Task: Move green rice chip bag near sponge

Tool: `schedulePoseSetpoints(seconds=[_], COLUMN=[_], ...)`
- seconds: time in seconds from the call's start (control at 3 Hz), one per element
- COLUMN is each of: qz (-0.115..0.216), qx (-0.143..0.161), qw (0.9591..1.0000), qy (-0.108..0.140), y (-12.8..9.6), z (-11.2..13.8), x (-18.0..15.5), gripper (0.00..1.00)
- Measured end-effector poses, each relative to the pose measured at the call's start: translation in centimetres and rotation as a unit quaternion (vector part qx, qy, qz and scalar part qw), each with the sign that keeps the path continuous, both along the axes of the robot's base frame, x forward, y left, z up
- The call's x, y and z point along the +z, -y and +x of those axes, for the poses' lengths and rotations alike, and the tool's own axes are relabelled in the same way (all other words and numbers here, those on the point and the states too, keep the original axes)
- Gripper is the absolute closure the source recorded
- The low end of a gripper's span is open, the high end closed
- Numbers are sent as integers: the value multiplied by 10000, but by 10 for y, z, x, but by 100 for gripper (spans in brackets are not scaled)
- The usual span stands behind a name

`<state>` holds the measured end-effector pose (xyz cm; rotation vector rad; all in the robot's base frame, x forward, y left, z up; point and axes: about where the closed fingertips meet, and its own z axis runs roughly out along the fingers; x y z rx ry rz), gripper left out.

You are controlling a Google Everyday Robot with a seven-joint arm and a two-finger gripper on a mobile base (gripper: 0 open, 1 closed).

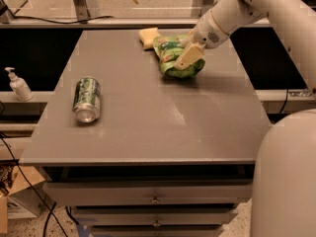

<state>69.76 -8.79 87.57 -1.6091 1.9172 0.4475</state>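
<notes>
The green rice chip bag (174, 62) lies crumpled at the back of the grey table (148, 117), right of centre. The pale-yellow sponge (148, 37) sits just behind and to the left of it, touching or nearly touching the bag. My gripper (190, 55) reaches in from the upper right and is open at the bag's right side. One cream finger (188, 57) lies across the front of the bag; the other is hidden behind it. The bag rests on or just above the tabletop.
A green metal can (87, 98) lies on its side at the table's left. A white pump bottle (19, 84) stands on a ledge left of the table. Drawers (155, 196) are below the front edge. The robot's white body (286, 181) fills the lower right.
</notes>
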Motion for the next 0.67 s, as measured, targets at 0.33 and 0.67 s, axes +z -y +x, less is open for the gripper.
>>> schedulePoseSetpoints(seconds=[0.33, 0.67], qz=[1, 2], qx=[13, 13], qw=[10000, 10000], qy=[-18, -18], y=[-2, -2], z=[1, 1], x=[-2, -3], gripper=[0, 0])
